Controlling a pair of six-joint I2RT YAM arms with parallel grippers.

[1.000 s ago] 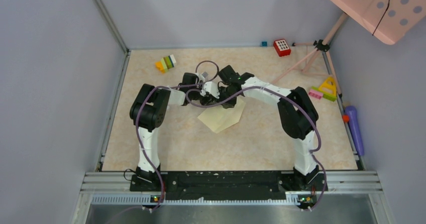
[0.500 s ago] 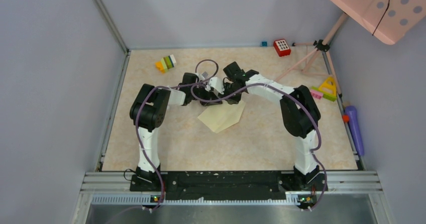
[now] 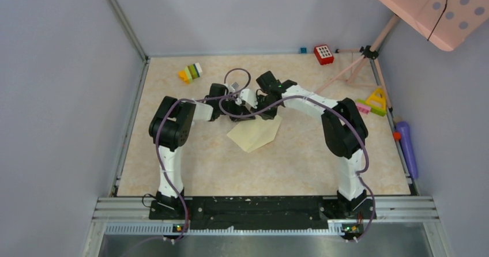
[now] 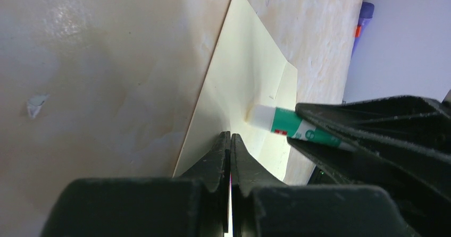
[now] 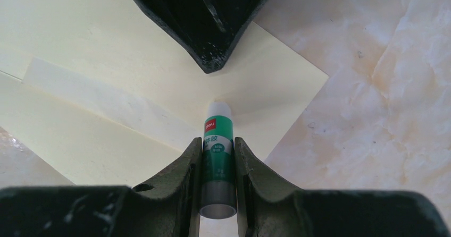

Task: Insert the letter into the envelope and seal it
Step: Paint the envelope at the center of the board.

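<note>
Both arms reach forward and bend inward, wrists meeting over mid-table [image 3: 300, 159]; the envelope [image 3: 254, 134] lies flat beneath them, extending toward the bases; left gripper [image 4: 230, 141] - jaws pressed together, holding nothing - rests its tip on the paper; right gripper [image 5: 218, 151] clamps a green glue stick [image 5: 218, 128], white end against the envelope.

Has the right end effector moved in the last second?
Yes. In the top view the right end effector edged slightly toward the red block; the envelope stayed put.
</note>
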